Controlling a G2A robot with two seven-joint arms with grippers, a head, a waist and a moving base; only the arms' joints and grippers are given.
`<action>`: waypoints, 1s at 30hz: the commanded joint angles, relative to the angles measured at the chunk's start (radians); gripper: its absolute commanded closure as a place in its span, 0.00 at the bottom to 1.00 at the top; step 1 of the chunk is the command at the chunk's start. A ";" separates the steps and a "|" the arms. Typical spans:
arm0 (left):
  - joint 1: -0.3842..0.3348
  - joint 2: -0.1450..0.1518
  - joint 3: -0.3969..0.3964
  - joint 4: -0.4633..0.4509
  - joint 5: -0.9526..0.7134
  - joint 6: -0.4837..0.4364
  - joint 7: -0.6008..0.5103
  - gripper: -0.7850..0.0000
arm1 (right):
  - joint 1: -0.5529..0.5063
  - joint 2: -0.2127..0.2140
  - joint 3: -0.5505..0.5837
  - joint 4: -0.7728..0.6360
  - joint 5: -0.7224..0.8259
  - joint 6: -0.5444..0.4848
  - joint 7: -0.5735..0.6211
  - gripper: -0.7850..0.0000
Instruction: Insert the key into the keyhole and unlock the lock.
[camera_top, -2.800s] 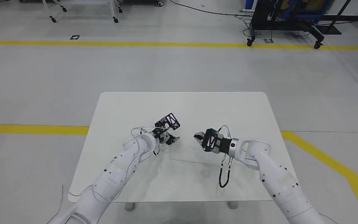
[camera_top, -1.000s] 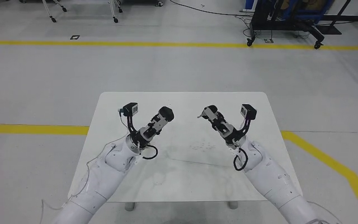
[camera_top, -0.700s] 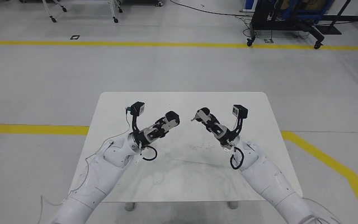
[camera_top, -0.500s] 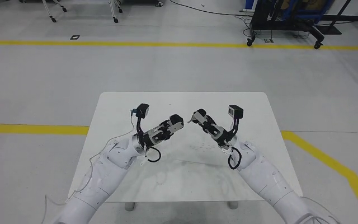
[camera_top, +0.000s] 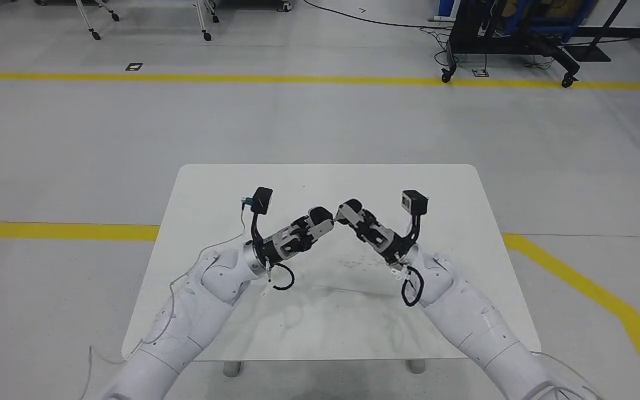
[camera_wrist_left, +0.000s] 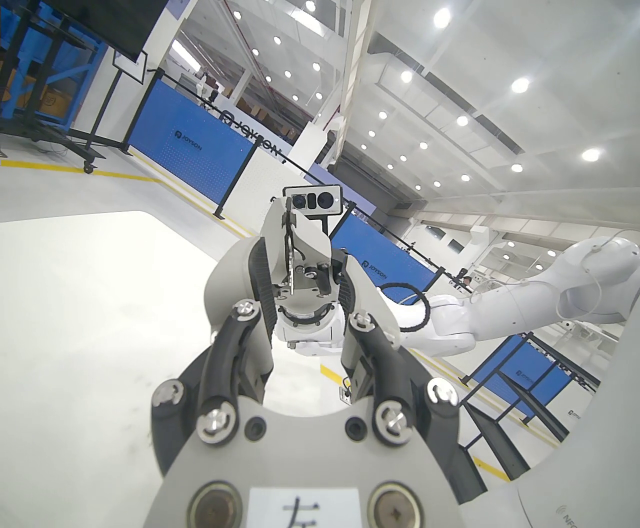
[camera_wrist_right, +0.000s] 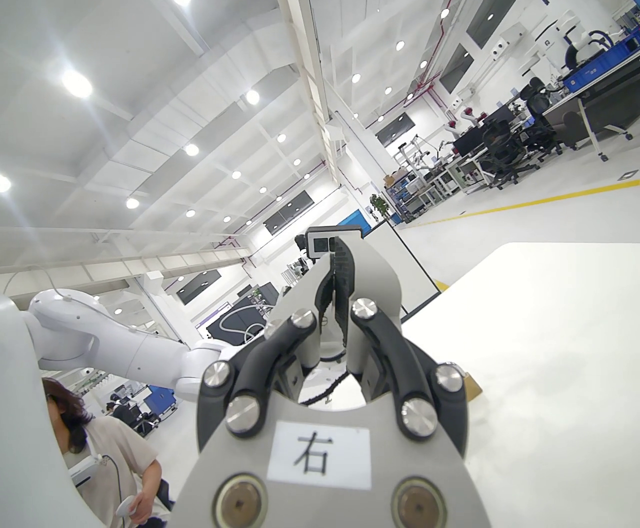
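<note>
Both arms are raised over the white table with their grippers tip to tip. My left gripper (camera_top: 320, 216) (camera_wrist_left: 303, 262) holds nothing between its ribbed pads. Facing it, my right gripper (camera_top: 345, 209) (camera_wrist_right: 334, 260) (camera_wrist_left: 291, 225) is shut on the key (camera_wrist_left: 289, 240), a thin toothed metal strip seen edge-on. The key's tip sits right at my left gripper's open fingers. It is not inside the keyhole. In the right wrist view the lock shows partly, just right of the gripper.
The white table (camera_top: 200, 200) lies below both arms, its front edge near the robot. Each wrist carries a black camera on a stalk (camera_top: 261, 199) (camera_top: 413, 201) that stands up beside the meeting point. Black cable loops (camera_top: 408, 290) hang at the forearms.
The two grippers have closed the gap between them, each swinging inward above the table. About three seconds ago both were low, near the tabletop.
</note>
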 joint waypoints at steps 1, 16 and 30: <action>-0.001 -0.002 0.001 0.005 0.009 0.000 0.008 0.69 | 0.001 -0.003 -0.001 0.003 -0.007 0.000 -0.006 1.00; -0.010 -0.012 -0.002 0.032 0.058 0.000 0.046 1.00 | 0.013 -0.021 0.001 0.031 -0.045 0.000 -0.028 1.00; 0.001 0.002 -0.050 0.017 -0.019 0.000 0.040 1.00 | 0.001 -0.026 -0.027 -0.006 0.061 0.000 0.012 0.00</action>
